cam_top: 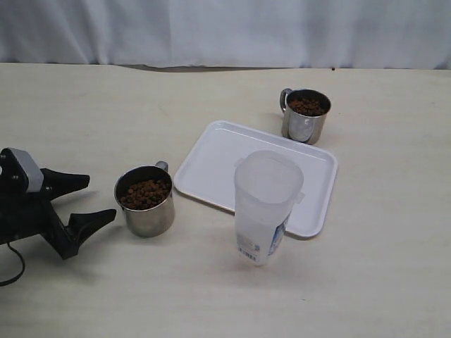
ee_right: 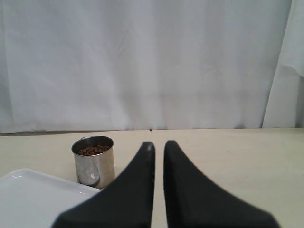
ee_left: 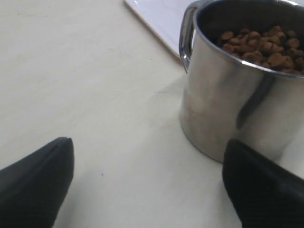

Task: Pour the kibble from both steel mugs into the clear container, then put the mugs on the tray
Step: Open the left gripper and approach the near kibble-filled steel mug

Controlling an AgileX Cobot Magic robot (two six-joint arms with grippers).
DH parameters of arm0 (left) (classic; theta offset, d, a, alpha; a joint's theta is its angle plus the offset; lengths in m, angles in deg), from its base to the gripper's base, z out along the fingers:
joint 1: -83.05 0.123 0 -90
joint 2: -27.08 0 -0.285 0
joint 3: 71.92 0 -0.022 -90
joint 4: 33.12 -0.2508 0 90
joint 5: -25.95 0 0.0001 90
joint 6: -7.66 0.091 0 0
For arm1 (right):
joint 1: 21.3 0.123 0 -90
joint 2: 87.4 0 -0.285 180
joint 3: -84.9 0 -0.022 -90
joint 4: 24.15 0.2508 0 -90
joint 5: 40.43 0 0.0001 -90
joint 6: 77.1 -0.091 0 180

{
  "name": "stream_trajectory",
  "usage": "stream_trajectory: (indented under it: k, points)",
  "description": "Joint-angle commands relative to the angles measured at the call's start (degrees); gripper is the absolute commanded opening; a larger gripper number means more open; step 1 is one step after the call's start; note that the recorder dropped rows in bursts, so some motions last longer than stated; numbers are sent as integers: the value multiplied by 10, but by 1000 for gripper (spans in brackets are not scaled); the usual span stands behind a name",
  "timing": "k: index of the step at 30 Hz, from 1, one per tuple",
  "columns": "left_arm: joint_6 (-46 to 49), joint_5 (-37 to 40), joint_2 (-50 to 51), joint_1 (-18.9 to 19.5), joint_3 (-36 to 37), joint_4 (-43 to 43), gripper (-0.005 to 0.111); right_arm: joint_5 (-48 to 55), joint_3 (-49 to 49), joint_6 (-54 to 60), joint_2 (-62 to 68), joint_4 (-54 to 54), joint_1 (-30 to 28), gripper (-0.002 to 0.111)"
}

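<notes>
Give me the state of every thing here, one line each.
Near steel mug, upright on the table, holds kibble.
Far steel mug, upright, holds kibble.
Clear container, upright, top open, no kibble visible inside.
Tray, flat, no mug on it.
Left gripper, open, holding nothing, beside the near mug.
Right gripper, shut, empty.

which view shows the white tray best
The exterior view: the whole tray shows, bar the bit behind the clear container. The left wrist view catches only a rim strip beyond a steel mug; the right wrist view, one corner.
</notes>
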Motion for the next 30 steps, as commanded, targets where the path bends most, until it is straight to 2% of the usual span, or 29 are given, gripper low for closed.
stream_trajectory:
  k: [1, 4, 7, 11, 25, 30]
  points:
    - [-6, -9, 1, -3, -2, -31, 62, -4, -2, 0, -2, 0, 3, 5]
    - [-14, -40, 1, 14, -2, -110, 62, -4, -2, 0, -2, 0, 3, 5]
    - [1, -45, 1, 49, -2, -204, 62, -4, -2, 0, -2, 0, 3, 5]
    - [3, -45, 1, 80, -2, -219, 62, -4, -2, 0, -2, 0, 3, 5]
    - [3, -45, 1, 27, -2, -212, 63, -4, -2, 0, -2, 0, 3, 5]
    - [-2, -45, 1, 26, -2, -201, 81, -4, -2, 0, -2, 0, 3, 5]
